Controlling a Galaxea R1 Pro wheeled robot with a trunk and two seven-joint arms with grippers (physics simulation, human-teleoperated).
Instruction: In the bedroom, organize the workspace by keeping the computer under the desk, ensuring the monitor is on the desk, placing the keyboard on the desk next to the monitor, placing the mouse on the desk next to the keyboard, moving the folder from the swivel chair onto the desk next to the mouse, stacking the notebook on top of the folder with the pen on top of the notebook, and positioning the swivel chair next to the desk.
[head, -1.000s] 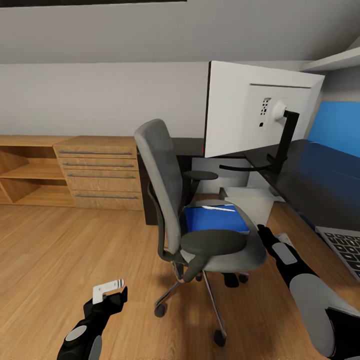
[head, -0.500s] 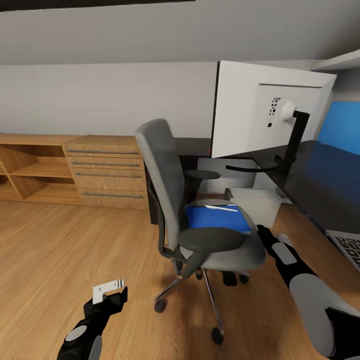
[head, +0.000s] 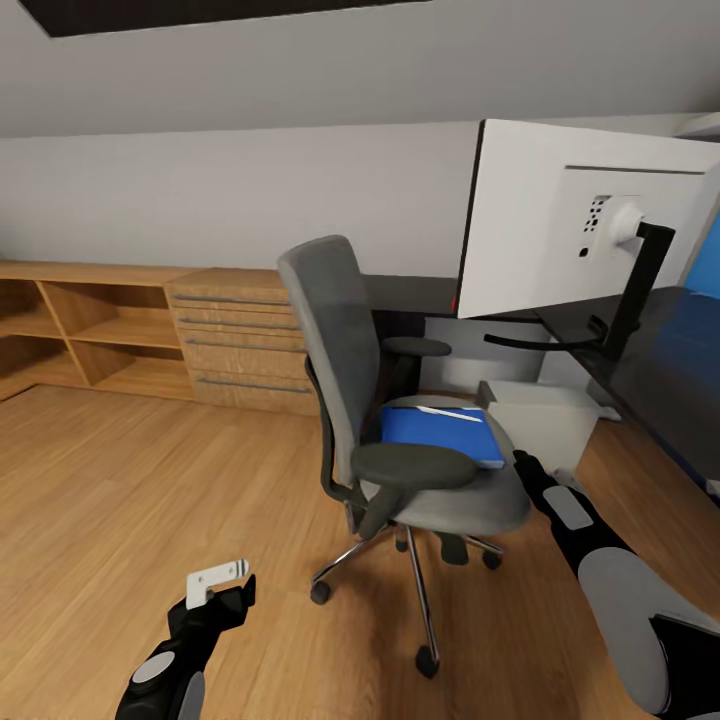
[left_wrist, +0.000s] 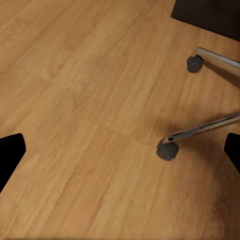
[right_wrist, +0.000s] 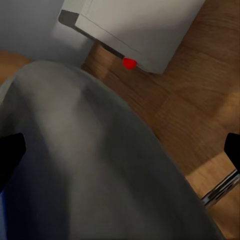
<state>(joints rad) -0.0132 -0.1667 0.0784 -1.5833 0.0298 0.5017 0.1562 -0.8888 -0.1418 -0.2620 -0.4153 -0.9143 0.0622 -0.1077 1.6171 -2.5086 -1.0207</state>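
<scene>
The right hand (head: 522, 462) hung spread and empty just beside the swivel chair (head: 400, 420) seat, likely lined up for the folder (head: 440, 434) lying there. The left hand (head: 218, 580), also spread, idled low over floorboards.

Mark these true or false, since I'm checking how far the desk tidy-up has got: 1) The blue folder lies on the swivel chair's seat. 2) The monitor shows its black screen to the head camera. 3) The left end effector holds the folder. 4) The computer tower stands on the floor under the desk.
1) True: the folder lies on the swivel chair seat, a thin white object on top of it.
2) False: the monitor shows its white back.
3) False: the left end effector hangs over bare wood floor, open.
4) True: the computer sits on the floor beneath the desk.
</scene>
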